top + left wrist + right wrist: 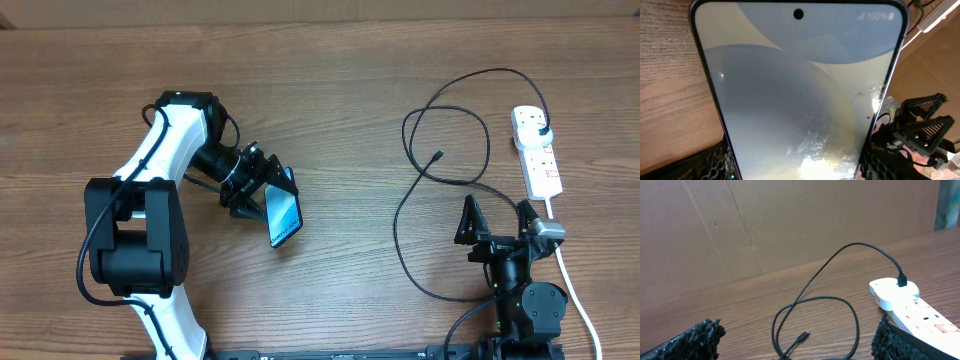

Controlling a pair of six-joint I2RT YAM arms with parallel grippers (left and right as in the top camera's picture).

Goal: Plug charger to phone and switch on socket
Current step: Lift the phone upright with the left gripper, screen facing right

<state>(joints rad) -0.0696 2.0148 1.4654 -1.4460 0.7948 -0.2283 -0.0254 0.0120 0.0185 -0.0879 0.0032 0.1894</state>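
Two robot arms sit at a big brown wooden table. The left arm, white and black, fills the left side of the overhead view. Its left gripper is closed on the long sides of the phone, near the middle of the picture. In the left wrist view the phone fills almost the whole frame, screen up and shiny, between the black fingers. The right gripper sits low on the right with its jaws spread wide and nothing between them. The white socket lies at the upper right, with a thick white cord running down to the bottom edge. The charger is a thin black cable that loops across the table between the phone and the socket. Its plug is stuck in the top end of the socket. Its small tip lies loose on the wood, well apart from the phone.
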